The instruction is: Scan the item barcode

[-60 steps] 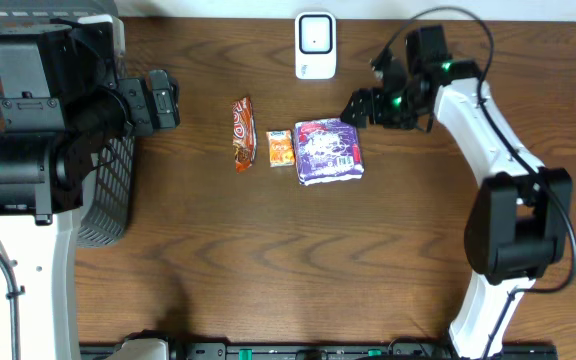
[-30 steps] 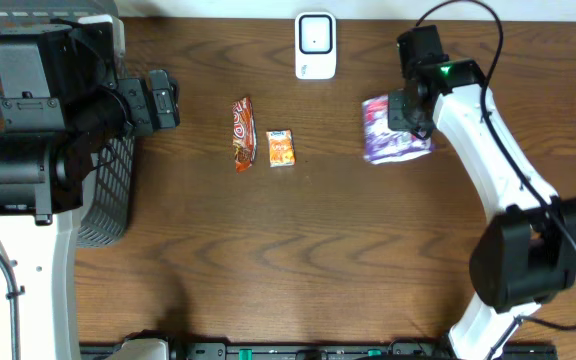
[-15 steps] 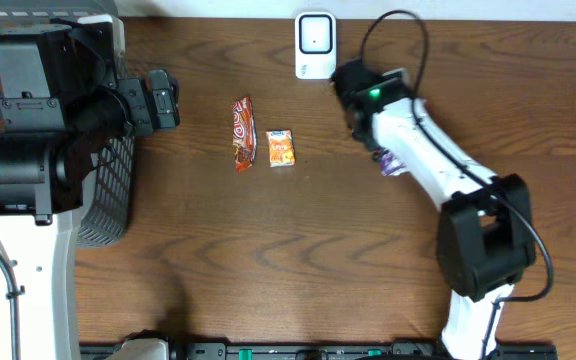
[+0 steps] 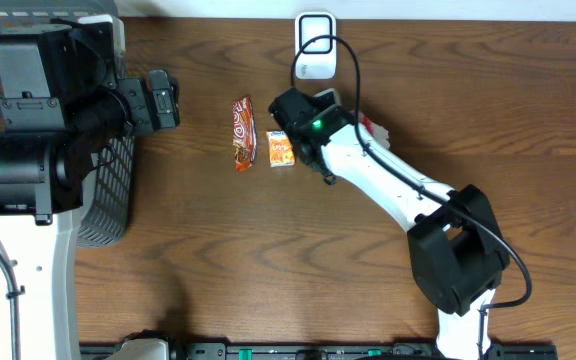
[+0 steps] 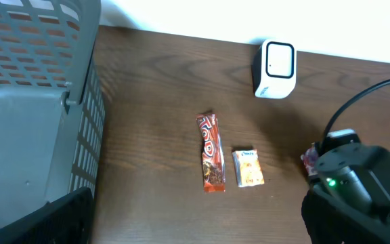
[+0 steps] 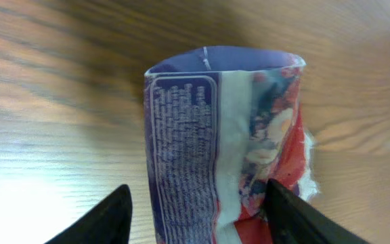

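With my right gripper closed on the curled pack, close by the scanner, I worry the pack slips free and flops, turning its barcode away so the scan misses.

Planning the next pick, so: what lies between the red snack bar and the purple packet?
The small orange packet, lying close beside the red snack bar, with the purple packet farther along; the left wrist view shows it.
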